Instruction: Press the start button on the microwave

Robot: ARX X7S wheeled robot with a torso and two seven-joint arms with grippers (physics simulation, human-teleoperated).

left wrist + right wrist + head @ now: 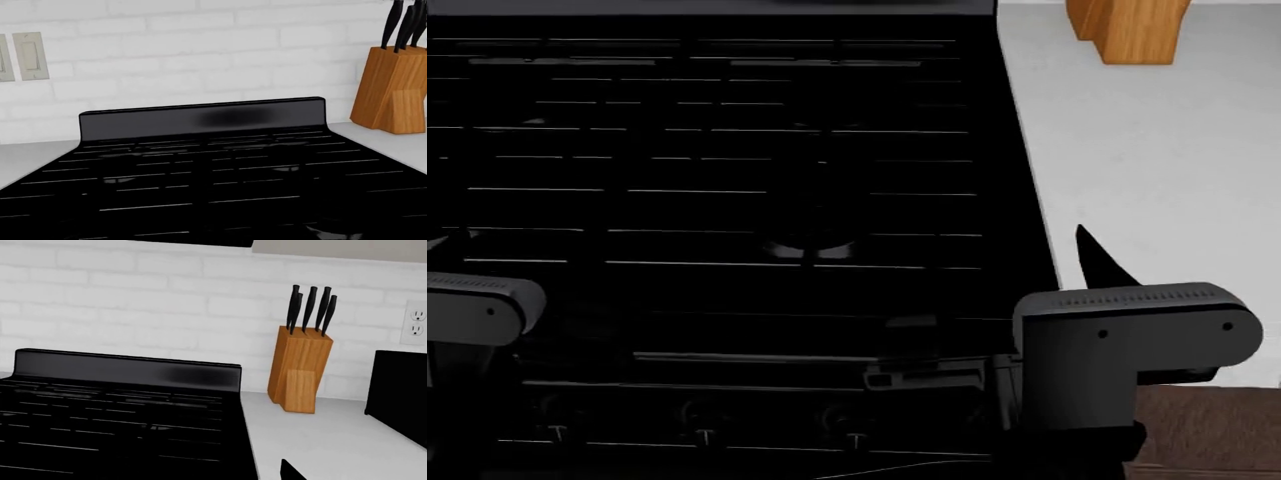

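Looking down on the black stove from head cam; both arms sit low at its front edge, and I can't tell how far either gripper is open, nothing visibly held. Knife block stands on the white counter, and the dark box past it may be the microwave, can't confirm.

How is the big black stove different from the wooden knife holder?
The stove is black, shiny and wide and lies low; the knife block is light brown wood, narrow and tall. The stove carries flat grates; the knife block holds five black handles sticking up. Both stand against the white brick wall.
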